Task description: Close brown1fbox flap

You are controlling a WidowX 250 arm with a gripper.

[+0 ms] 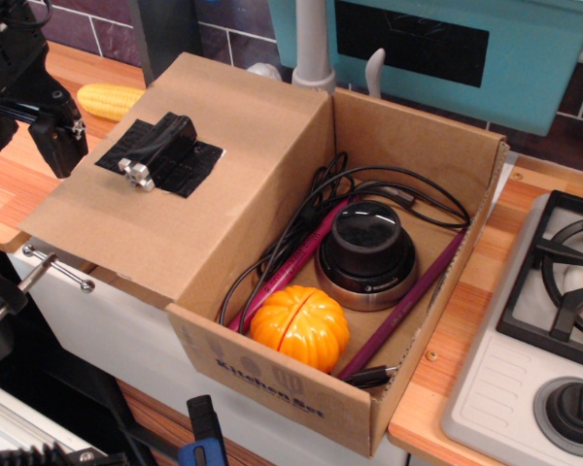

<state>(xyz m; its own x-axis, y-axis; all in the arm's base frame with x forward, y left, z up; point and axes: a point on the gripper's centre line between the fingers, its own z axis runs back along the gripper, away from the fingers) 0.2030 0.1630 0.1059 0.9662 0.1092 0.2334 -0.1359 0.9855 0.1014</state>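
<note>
Sitting in the middle of the frame on the wooden tabletop (466,330), the rectangular brown corrugated cardboard box (301,383) printed "Kitchen Set" is open, and its wide brown cardboard flap (175,209) is folded out to the left, lying nearly flat. A black tape patch (180,165) on the flap carries a small black knob with a silver bolt (154,155). Inside the box lie an orange plastic pumpkin (299,327), a round black-and-silver puck-shaped device (366,254), black cables and two magenta rods. A yellow corn cob (109,99) rests at the upper left, a teal plastic bin (437,49) hangs along the top, and a toy stove (534,330) fills the right edge.

By my judgement the closing has not begun: the next move calls for reaching the knob or the flap's outer edge and swinging it up and over to the right.

At the upper left, the black gripper (24,116) hangs just beside the flap's far corner, holding nothing; whether its jaws stand apart or closed, I cannot tell.
</note>
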